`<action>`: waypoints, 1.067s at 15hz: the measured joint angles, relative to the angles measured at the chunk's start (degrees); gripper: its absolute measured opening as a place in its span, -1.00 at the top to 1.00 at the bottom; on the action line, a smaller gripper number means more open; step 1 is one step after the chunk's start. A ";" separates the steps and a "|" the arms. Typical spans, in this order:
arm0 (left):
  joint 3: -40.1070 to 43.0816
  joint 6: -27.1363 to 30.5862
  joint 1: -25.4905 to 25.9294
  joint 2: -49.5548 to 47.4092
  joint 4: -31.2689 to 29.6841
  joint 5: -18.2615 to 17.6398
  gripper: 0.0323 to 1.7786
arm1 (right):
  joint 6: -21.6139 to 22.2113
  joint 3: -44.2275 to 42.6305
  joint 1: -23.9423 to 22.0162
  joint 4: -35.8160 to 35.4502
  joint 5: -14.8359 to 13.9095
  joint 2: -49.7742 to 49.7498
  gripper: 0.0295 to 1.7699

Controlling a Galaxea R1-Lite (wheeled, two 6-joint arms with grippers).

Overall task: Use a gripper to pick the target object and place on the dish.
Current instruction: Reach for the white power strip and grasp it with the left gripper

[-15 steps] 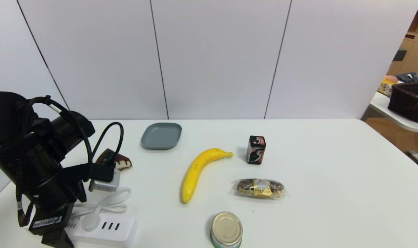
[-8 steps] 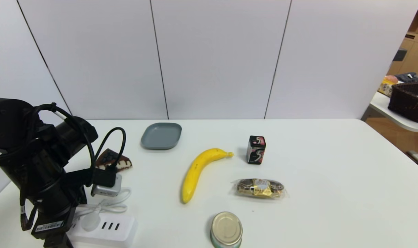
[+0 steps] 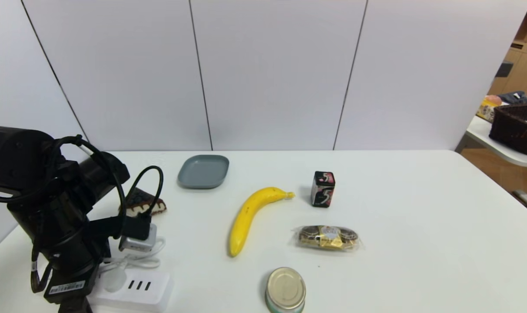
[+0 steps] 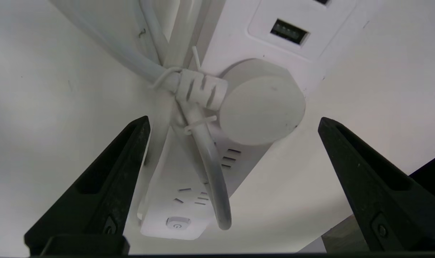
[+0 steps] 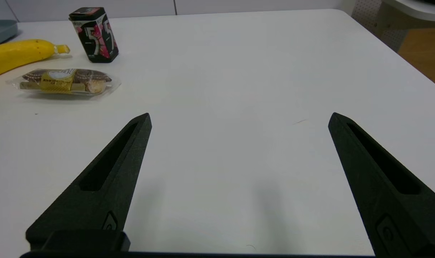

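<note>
Lower now, the left end effector (image 4: 233, 122) angles downward, open.

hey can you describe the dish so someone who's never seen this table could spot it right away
On the white table, look to the far edge, left of centre, beyond the banana. The dish is a shallow grey-blue square with rounded corners, unlike the round metal-lidded tin.
</note>
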 joint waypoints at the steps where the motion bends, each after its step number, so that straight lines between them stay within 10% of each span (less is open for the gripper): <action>1: 0.00 -0.05 -0.30 0.45 0.00 0.02 -0.90 | 0.00 0.00 0.00 0.00 0.00 0.00 -0.93; 16: 2.65 -5.38 -1.11 2.07 -6.30 0.94 -0.90 | 0.00 0.00 0.00 -0.02 0.00 0.00 -0.93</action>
